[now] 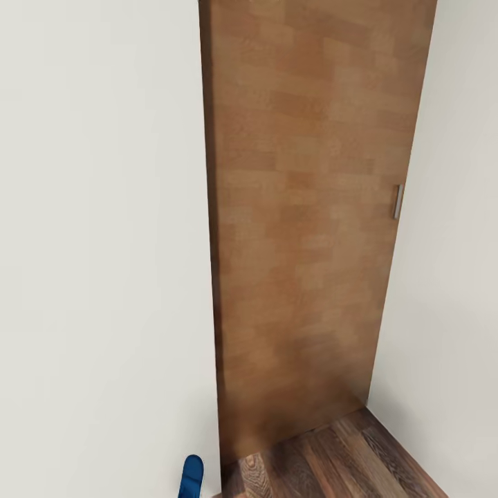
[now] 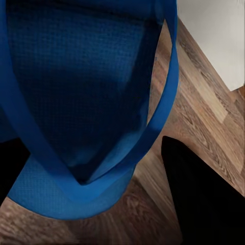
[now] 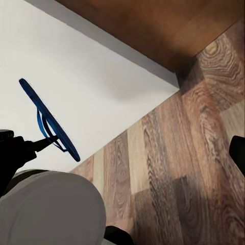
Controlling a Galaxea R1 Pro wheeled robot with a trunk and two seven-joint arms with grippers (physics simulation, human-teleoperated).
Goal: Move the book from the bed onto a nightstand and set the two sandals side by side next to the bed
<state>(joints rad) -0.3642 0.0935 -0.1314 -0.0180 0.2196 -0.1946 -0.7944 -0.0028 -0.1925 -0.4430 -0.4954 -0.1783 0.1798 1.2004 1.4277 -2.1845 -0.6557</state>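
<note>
Here the robot faces a brown wooden door (image 1: 304, 228) with white walls (image 1: 97, 242) on both sides and a wood floor (image 1: 346, 463) below. The left fingers (image 2: 204, 199) are clamped on 1 blue sandal (image 2: 81, 92), held up above the floor near the wall. I cannot tell how the right fingers stand.

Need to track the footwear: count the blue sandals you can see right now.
1. A single blue sandal hangs in the left gripper's jaws above the wood floor beside a white wall; its tip shows low in the head view. The other sandal may be out of frame.
</note>
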